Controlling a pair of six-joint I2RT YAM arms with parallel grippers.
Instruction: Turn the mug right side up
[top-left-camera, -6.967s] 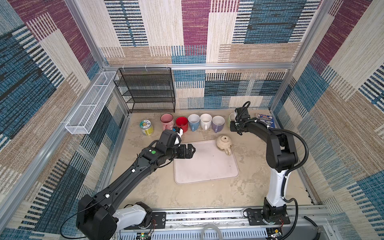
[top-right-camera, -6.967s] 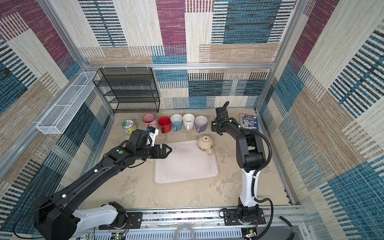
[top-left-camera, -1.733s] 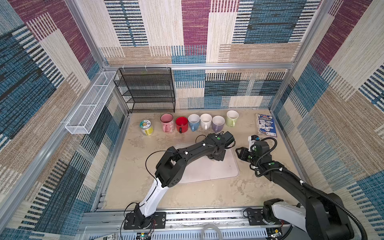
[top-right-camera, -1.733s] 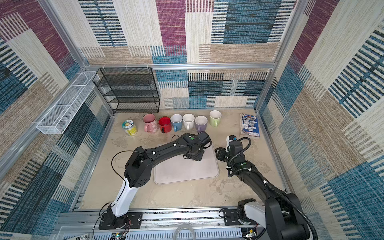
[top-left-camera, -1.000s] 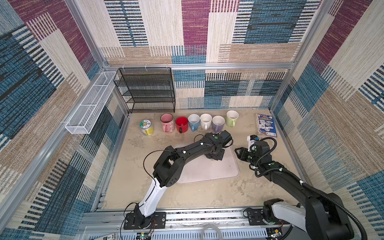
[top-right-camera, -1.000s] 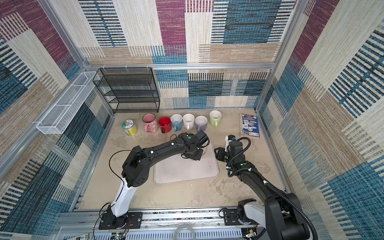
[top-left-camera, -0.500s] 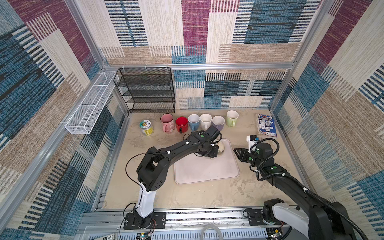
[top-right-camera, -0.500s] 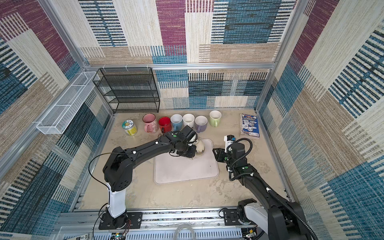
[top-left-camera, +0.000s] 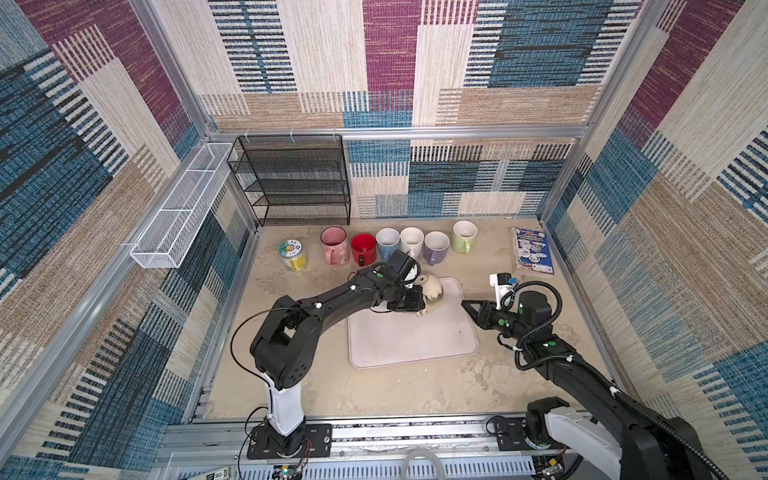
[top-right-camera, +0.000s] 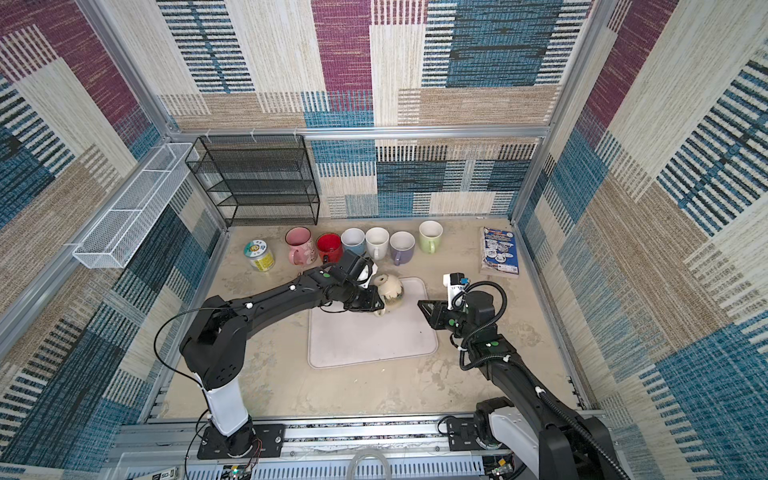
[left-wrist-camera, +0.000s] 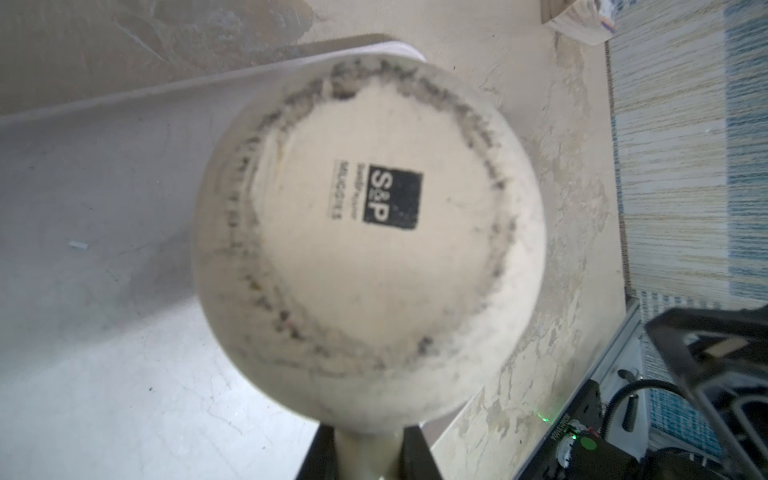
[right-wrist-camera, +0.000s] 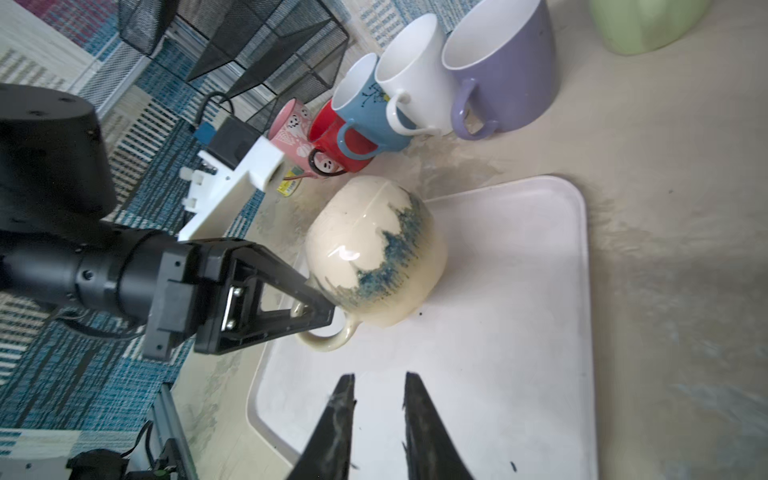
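Bright, even daylight in the 2 top views, shadows soft and short; the walls (top-left-camera: 62, 208) bow outward toward the edges, wide-lens stretch. On my left wrist camera the mug (left-wrist-camera: 370, 241) base fills the frame, a touch soft, print readable, the tray (left-wrist-camera: 104, 249) behind it washed pale and out of focus. On my right wrist camera, 1 white glint on the mug's glaze, my right fingertips (right-wrist-camera: 337, 419) blurred close up, a broad soft shadow across the table (right-wrist-camera: 665, 291).

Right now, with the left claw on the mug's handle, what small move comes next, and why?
Probably roll the left claw over, turning the mug upward: it grips the handle, the mug's mouth faces down over the tray, and the right claw stands clear.
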